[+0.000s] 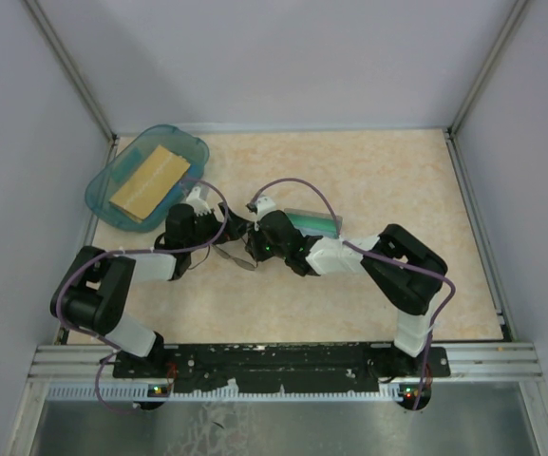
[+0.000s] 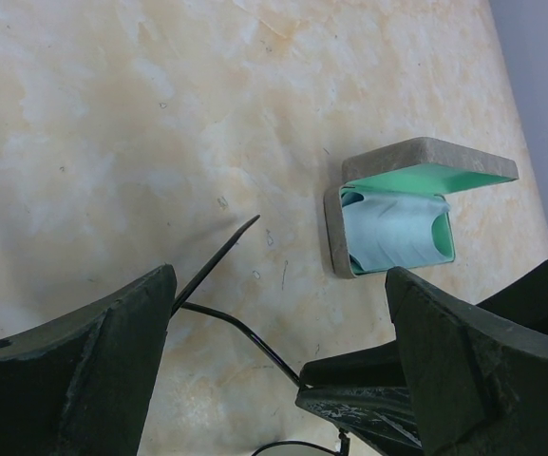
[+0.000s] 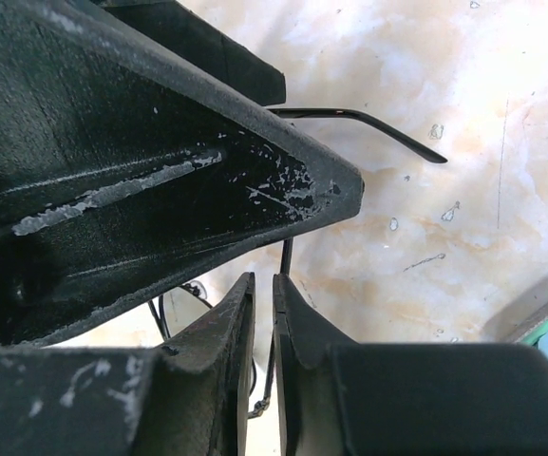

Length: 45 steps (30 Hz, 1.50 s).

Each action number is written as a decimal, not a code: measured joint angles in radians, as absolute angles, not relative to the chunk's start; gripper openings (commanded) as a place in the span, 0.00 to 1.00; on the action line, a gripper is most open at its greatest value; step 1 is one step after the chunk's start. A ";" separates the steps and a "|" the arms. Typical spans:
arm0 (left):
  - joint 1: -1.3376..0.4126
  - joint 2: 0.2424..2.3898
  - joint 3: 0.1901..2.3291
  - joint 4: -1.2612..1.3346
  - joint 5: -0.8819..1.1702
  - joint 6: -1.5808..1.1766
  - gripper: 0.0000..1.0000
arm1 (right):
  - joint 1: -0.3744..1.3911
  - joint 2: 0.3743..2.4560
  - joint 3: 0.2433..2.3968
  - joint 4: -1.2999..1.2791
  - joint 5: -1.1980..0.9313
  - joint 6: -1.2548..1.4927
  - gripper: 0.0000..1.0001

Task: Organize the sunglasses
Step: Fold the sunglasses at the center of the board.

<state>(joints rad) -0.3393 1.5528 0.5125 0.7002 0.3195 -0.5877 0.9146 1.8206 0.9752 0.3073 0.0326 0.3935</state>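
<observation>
1. The right gripper (image 3: 263, 285) has its two dark fingers pressed almost together. They pinch a thin dark wire of the sunglasses (image 3: 378, 122) in the narrow gap between them.
2. The left gripper (image 2: 281, 282) is spread wide, with one broad finger on each side of the glasses. One temple arm passes behind a finger, so whether the finger touches the frame cannot be told.
3. The two grippers meet tip to tip a little left of the middle of the table (image 1: 378, 171), which is beige and marbled. The sunglasses sit between them there.
4. One long slim temple arm sticks out from between the grippers, its bent tip over bare table. Whether the glasses rest on the surface or are lifted off it cannot be told.
5. Just right of the glasses and apart from them, a grey rectangular case (image 2: 425, 157) stands open near the table's centre. Its lid is raised and shows a green lining.
6. A light blue cloth (image 2: 392, 233) lies crumpled inside the case.
7. At the far left corner of the table sits a translucent blue tray (image 1: 105, 180) holding a tan rectangular block (image 1: 150, 182), close beside the left gripper.
</observation>
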 measured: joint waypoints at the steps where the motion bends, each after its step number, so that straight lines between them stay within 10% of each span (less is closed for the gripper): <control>1: -0.339 1.554 0.513 0.701 0.320 -0.588 0.97 | 0.915 1.821 0.975 0.308 0.035 0.393 0.17; 45: -0.345 0.731 0.229 0.250 0.234 -0.612 1.00 | 0.916 1.813 1.012 0.237 0.103 0.366 0.27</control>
